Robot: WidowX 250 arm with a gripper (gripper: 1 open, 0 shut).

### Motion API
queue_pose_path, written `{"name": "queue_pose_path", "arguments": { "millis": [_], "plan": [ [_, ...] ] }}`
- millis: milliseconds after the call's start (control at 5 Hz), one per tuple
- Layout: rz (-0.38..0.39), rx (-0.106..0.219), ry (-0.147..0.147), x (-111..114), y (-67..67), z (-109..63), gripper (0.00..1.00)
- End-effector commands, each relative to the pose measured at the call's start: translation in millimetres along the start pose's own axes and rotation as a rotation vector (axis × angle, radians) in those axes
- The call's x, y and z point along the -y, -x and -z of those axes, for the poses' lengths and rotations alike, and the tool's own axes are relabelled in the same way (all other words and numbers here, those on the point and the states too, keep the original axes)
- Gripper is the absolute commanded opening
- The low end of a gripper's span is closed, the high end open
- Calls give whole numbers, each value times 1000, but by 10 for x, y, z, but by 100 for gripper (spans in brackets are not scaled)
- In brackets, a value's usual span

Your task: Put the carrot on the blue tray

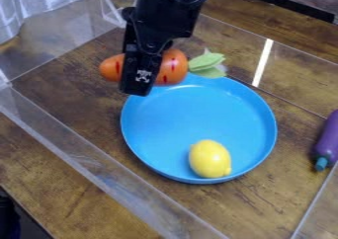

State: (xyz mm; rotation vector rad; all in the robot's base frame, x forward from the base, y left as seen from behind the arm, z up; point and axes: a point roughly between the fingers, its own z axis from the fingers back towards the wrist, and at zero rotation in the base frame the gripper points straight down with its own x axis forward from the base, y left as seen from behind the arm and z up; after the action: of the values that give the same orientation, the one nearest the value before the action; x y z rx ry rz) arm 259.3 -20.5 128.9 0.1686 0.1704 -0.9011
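Carrot (169, 67) clamped in gripper (137, 73), at 10 o'clock off blue tray (199, 124). Lemon (209, 158) sits inside tray at 6 o'clock. Purple toy (326, 139) lies on bench (79, 105) at 3 o'clock.

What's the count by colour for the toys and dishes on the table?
Orange: 1, the carrot
Yellow: 1, the lemon
Purple: 1, the eggplant toy
Blue: 1, the blue tray
Total: 4

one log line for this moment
pincer: shut on carrot | carrot: at far-left rim of blue tray | lemon: in tray
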Motion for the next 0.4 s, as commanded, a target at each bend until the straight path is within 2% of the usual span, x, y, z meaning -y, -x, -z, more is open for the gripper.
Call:
{"name": "queue_pose_path", "arguments": {
  "millis": [0,200],
  "plan": [
    [8,44,-41,5,32,-148,0],
    [13,42,-43,-3,70,-144,0]
  ]
}}
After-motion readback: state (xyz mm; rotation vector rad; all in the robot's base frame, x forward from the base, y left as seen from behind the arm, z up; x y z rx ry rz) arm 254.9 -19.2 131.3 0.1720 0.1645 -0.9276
